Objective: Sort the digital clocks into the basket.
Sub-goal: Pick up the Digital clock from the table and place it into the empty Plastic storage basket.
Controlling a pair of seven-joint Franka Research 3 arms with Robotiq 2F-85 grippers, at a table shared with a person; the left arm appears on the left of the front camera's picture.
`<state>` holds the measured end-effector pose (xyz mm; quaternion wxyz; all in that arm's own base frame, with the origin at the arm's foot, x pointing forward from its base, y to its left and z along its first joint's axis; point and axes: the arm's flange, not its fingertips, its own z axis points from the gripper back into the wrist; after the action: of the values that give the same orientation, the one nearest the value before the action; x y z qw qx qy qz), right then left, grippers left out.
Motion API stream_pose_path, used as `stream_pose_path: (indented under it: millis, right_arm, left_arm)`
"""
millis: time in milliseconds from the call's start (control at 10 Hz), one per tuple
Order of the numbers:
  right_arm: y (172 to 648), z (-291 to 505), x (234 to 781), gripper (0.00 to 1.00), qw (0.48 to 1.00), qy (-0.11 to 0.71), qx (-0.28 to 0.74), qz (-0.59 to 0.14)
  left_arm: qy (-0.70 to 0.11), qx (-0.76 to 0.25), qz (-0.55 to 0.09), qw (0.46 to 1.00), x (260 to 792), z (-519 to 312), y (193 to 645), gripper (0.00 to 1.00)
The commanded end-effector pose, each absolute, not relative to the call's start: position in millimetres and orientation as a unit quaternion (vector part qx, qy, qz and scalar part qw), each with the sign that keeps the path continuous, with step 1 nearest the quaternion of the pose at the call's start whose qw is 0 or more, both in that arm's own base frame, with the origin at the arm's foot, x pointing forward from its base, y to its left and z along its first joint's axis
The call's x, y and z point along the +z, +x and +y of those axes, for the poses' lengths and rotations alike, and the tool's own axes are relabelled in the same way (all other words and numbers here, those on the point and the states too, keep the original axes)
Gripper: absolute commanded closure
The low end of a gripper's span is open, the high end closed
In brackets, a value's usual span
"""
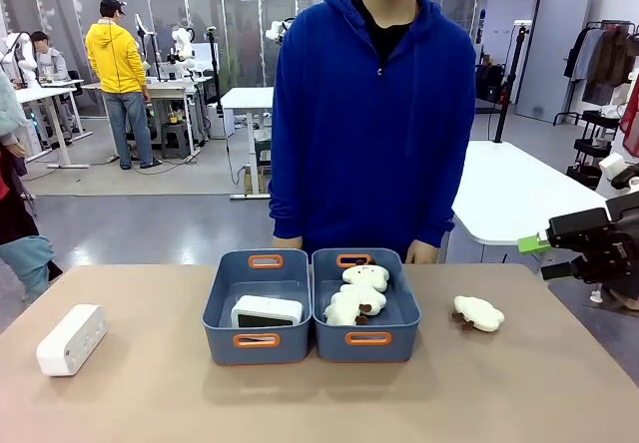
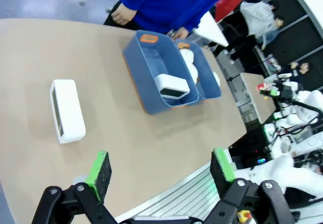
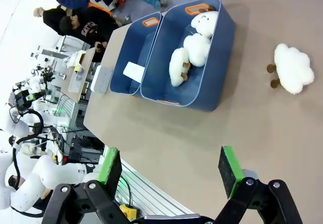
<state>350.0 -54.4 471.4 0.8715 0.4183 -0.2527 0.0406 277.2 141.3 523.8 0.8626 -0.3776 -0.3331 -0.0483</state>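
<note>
One white digital clock [image 1: 267,311] lies inside the left blue-grey basket [image 1: 219,298] with orange handle slots. It also appears in the left wrist view as the clock [image 2: 172,86] in the basket [image 2: 140,77], and in the right wrist view as the clock [image 3: 133,71] in the basket [image 3: 122,57]. The second clock [image 1: 72,338] rests on the table far left, screen sideways [image 2: 67,110], and is seen small [image 3: 102,79]. My left gripper [image 2: 160,167] hangs open above the table's near edge, well short of that clock. My right gripper [image 1: 544,256] hovers open at the right [image 3: 170,166], holding nothing.
The right bin [image 1: 409,303] holds three white plush toys [image 1: 357,293]. Another plush toy [image 1: 478,312] lies on the table to its right. A person in a blue hoodie [image 1: 374,114] stands at the far edge, hands by the bins.
</note>
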Motion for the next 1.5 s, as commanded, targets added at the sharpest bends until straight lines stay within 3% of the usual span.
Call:
stream_pose_path:
  millis: [0, 300, 600, 1400]
  right_arm:
    - [351, -54, 472, 0.02, 0.868, 0.422, 0.043, -0.259]
    - [351, -54, 472, 0.02, 0.868, 0.422, 0.043, -0.259]
    - [351, -54, 472, 0.02, 0.868, 0.422, 0.043, -0.259]
    - [351, -54, 472, 0.02, 0.868, 0.422, 0.043, -0.259]
  left_arm:
    - [-0.263, -0.033, -0.290, 0.919, 530, 120, 289, 0.00]
    - [-0.114, -0.019, -0.212, 0.970, 533, 88, 327, 0.00]
    - [-0.071, -0.031, -0.112, 0.991, 497, 44, 375, 0.00]
    - [-0.039, 0.025, -0.112, 0.993, 371, 2, 445, 0.00]
